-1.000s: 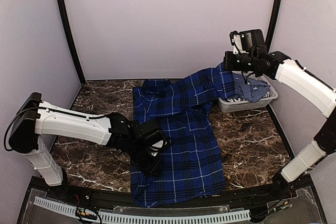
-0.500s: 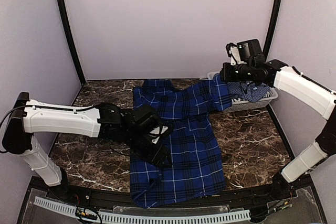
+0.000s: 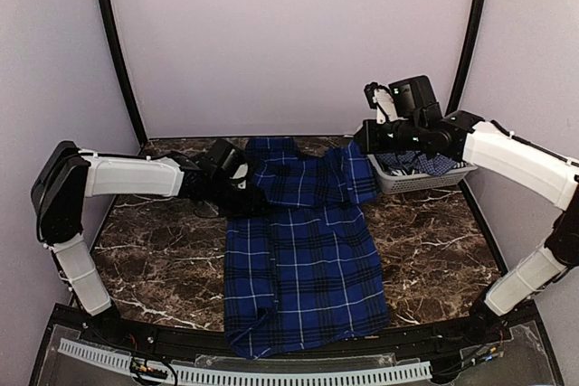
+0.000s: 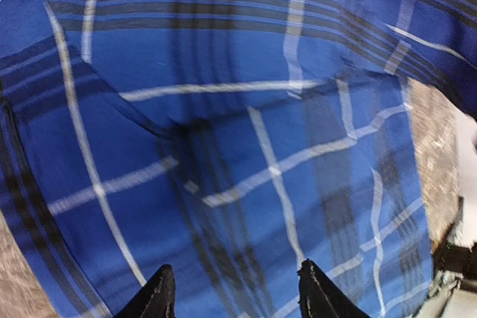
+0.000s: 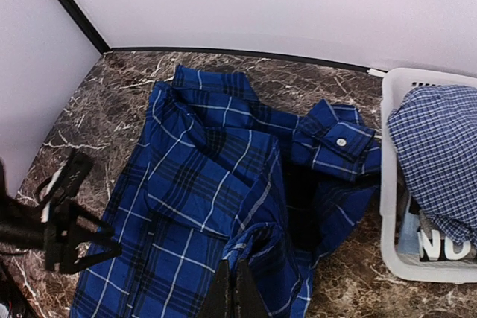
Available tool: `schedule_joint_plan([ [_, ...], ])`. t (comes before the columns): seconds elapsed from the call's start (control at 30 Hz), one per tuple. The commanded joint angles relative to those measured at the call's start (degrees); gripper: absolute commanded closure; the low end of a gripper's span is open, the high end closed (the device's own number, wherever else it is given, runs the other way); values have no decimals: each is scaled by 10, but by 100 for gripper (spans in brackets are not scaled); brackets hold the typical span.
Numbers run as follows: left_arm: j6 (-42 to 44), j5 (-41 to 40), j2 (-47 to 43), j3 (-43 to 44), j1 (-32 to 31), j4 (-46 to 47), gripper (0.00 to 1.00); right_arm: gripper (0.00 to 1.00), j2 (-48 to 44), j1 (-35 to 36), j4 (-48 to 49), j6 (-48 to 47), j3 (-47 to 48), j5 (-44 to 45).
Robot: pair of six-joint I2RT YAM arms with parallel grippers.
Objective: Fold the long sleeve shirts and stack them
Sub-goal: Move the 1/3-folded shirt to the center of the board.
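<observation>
Pinching the plaid shirt (image 3: 303, 259) sleeve beside the basket (image 3: 425, 183), right claw (image 5: 229, 288); left claw (image 4: 237, 296) (spread) over its edge

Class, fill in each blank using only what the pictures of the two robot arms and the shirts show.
1. The light shirt lies in the ____.
2. The right gripper pinches the plaid shirt by its ____.
3. The left gripper is over that shirt with its jaws ____.

Missing words: basket; sleeve; open.
</observation>
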Motion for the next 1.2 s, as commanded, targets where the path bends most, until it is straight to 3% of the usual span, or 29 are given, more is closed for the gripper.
schedule_joint_plan([
  [0.0, 19, -6, 61, 40, 41, 60, 46, 100, 9, 25, 33, 15, -15, -16],
  [0.43, 70, 21, 257, 205, 128, 36, 48, 100, 72, 45, 45, 21, 8, -56],
  [0.7, 111, 45, 355, 397, 149, -46, 46, 100, 160, 45, 55, 20, 65, -93],
  [0.9, 141, 75, 378, 537, 161, -127, 42, 100, 245, 44, 59, 21, 130, -102],
  [1.07, 133, 101, 300, 500, 160, -159, 42, 100, 292, 42, 72, 29, 158, -106],
  [1.17, 109, 114, 197, 366, 160, -122, 44, 100, 317, 38, 74, 32, 169, -101],
])
